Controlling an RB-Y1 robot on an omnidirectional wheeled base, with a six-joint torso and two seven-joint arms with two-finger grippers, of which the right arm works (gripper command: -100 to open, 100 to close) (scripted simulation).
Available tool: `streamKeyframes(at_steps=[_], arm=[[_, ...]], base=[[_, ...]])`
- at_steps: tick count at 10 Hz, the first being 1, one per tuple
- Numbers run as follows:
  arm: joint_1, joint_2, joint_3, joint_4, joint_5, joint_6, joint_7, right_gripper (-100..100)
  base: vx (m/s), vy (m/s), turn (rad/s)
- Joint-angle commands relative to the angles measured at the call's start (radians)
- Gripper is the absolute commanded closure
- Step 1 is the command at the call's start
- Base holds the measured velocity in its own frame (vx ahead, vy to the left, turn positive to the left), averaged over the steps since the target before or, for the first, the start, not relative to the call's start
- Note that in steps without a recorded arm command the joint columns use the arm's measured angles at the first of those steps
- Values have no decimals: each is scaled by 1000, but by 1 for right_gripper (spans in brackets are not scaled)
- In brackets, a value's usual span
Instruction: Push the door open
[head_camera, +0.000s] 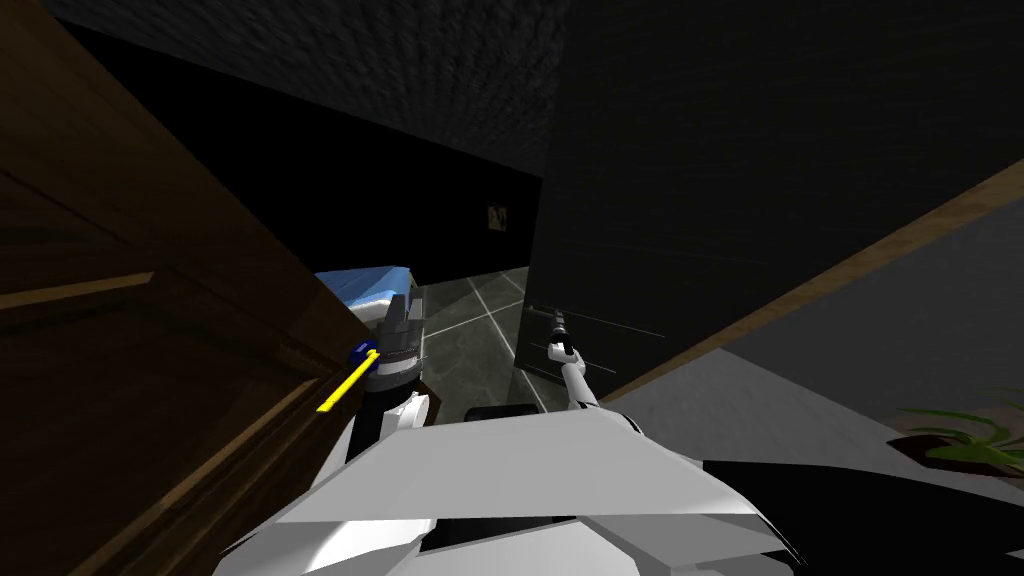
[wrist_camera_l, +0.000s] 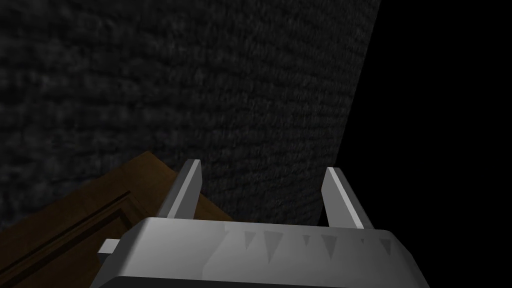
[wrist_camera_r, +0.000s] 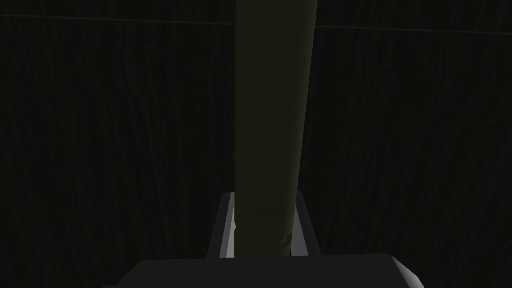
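Field notes, at the doorway.

- The door stood just ahead of us and to the right, a tall, very dark leaf with faint wood grain. Past its near edge there was a strip of grey tiled floor.
- Our right arm reached forward to that leaf. The right gripper was clenched on an upright, dull olive handle bar, with one finger pressed to each side. The bar ran up along the dark grain of the door face behind it.
- The left gripper was held up on our left side. Its fingers were released and spread wide with nothing between them. It faced a dim, rough-textured wall.
- Below its fingers lay the corner of a brown wooden panel. Beyond the wall's edge was a black area.
- In the head view that brown panel took up the whole left side, close against the left forearm.
- A thin yellow bar with a blue end lay between the panel and the arm.
- A blue and white object sat beyond the left arm. We could not tell what it was.
- A green plant stood low at our far right, well apart from the door.
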Motion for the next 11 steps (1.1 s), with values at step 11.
streamKeyframes(at_steps=[11], arm=[[-65, 5, -9, 83, -75, -40, 85, 100]], base=[[94, 22, -133]])
